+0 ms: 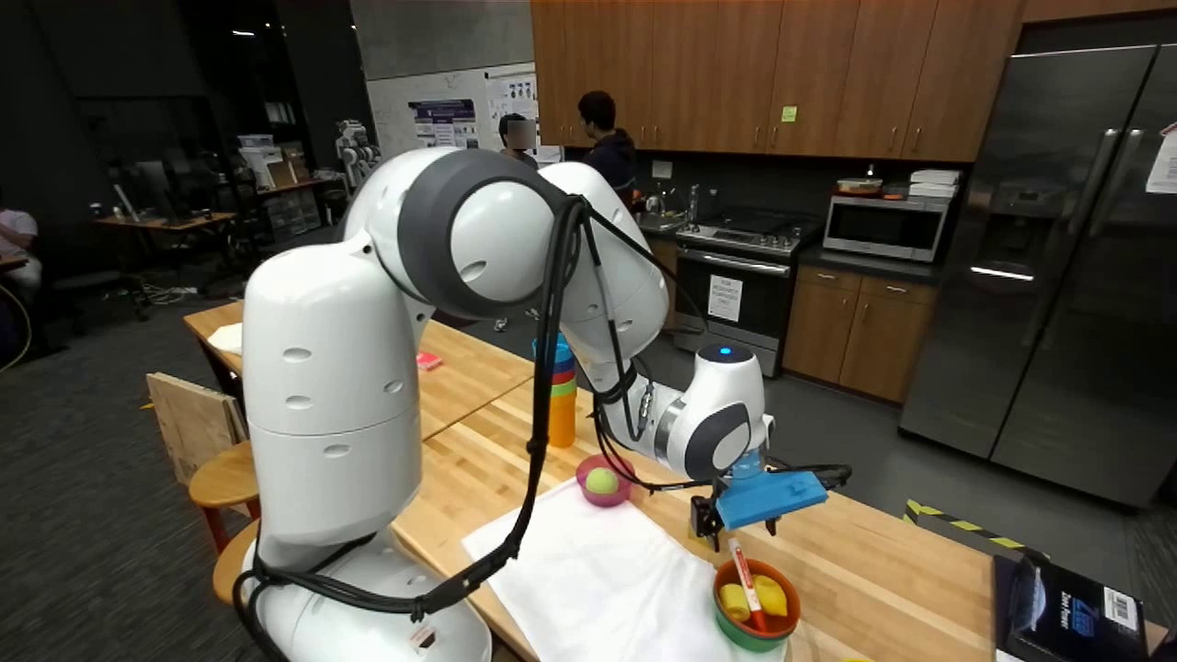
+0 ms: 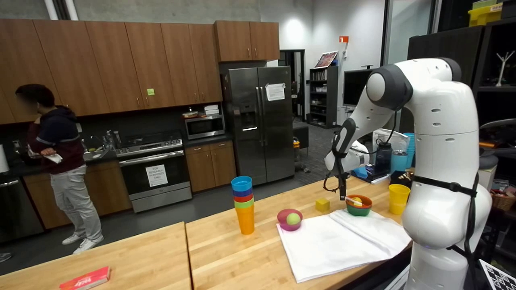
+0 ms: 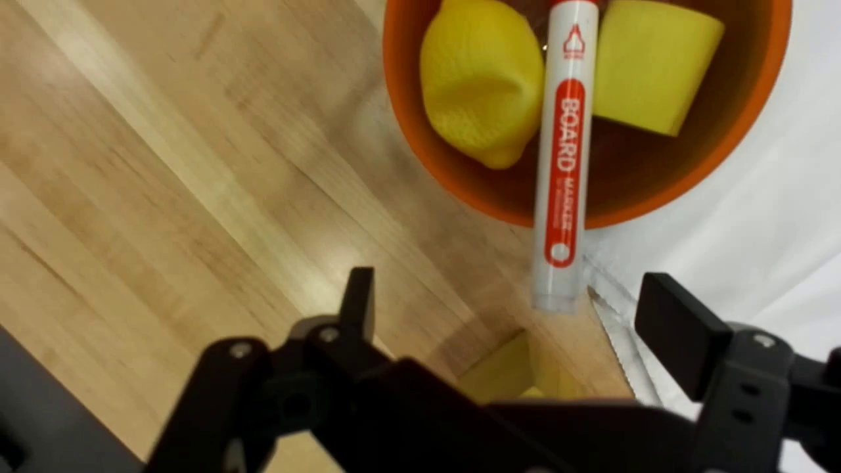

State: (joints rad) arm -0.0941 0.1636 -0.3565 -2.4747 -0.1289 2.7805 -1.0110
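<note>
Claw (image 3: 510, 299) wide apart near a white marker (image 3: 564, 154) with red "BOARD MARKER" label (image 3: 565, 174)

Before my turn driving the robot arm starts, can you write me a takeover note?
Gripper: open, holding nothing.
Things: marker leaning in the green-and-orange bowl with a lemon and a yellow piece; yellow block on the table.
Done: in the wrist view, the marker's end shows between the open fingers.
Left: no grip on the marker yet.
</note>
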